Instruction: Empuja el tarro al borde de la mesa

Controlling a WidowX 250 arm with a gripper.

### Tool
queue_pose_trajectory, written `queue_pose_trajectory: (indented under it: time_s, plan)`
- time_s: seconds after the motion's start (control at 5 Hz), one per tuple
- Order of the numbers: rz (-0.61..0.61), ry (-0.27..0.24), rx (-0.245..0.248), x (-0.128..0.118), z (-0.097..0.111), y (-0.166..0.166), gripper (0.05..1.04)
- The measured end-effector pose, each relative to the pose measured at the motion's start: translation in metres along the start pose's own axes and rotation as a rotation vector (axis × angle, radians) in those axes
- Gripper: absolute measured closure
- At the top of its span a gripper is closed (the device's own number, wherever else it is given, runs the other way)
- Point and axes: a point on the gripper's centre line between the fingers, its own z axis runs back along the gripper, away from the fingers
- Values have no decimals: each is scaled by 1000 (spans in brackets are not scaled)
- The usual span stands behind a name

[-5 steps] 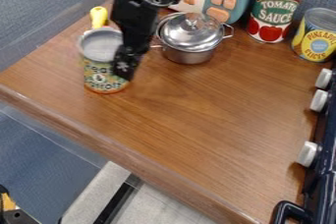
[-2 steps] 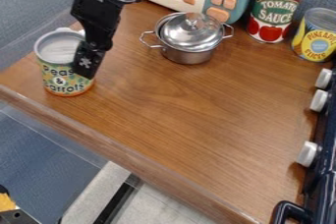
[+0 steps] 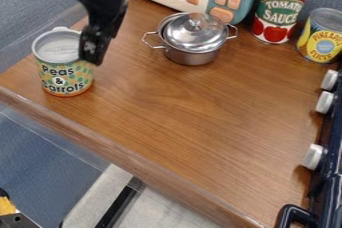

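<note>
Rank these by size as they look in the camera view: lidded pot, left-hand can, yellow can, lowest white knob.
Largest: left-hand can and lidded pot, too alike to rank
Next: yellow can, as far as it shows
Smallest: lowest white knob

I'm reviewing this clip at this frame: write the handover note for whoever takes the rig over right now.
Gripper: beside the can, on its right side in the picture; whether they touch can't be told.
Can: upright near the table's left corner.
Done: the can is close to the edge.
Left: a strip of wood still separates its base from the front edge; probably a short push toward that edge, if flush is wanted, taking care not to tip it off.
Lidded pot: farther back, right of the gripper.
</note>
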Motion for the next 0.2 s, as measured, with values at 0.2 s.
queue_pose_trajectory:
  time_s: [0.2]
  plan:
    - [-29, 67, -96, -10, 31, -11, 83]
